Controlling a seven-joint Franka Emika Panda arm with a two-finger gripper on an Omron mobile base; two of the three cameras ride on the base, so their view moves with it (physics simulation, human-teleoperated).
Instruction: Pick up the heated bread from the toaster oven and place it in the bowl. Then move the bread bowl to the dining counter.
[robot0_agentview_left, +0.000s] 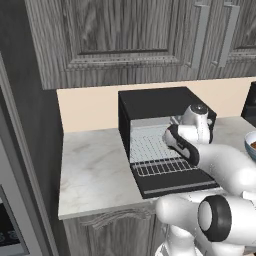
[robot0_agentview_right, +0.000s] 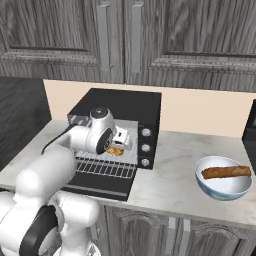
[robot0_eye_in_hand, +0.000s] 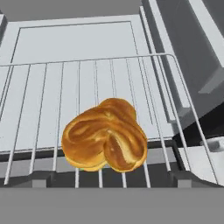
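Inside the toaster oven (robot0_agentview_right: 125, 117), your gripper (robot0_agentview_right: 119, 145) hangs over the heated bread (robot0_eye_in_hand: 105, 135) on the wire rack (robot0_eye_in_hand: 87, 96); the fingers' spread can't be told. You're at the pickup: descend, close, then carry it right to the bowl (robot0_agentview_right: 223, 186) on the counter (robot0_agentview_right: 175, 165).

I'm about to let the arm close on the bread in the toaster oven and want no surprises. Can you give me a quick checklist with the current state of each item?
1. Black toaster oven door down: ok, it lies flat in front.
2. Golden-orange knotted bread reachable: ok, it sits on the silver wire rack back from its front edge.
3. Gripper lined up on the bread: ok, the bread sits low in the middle of the hand view.
4. Gripper open around the bread: cannot tell, its fingertips are hidden.
5. White, blue-grey bowl free to receive it: not ok, a long brown stick loaf lies across it.
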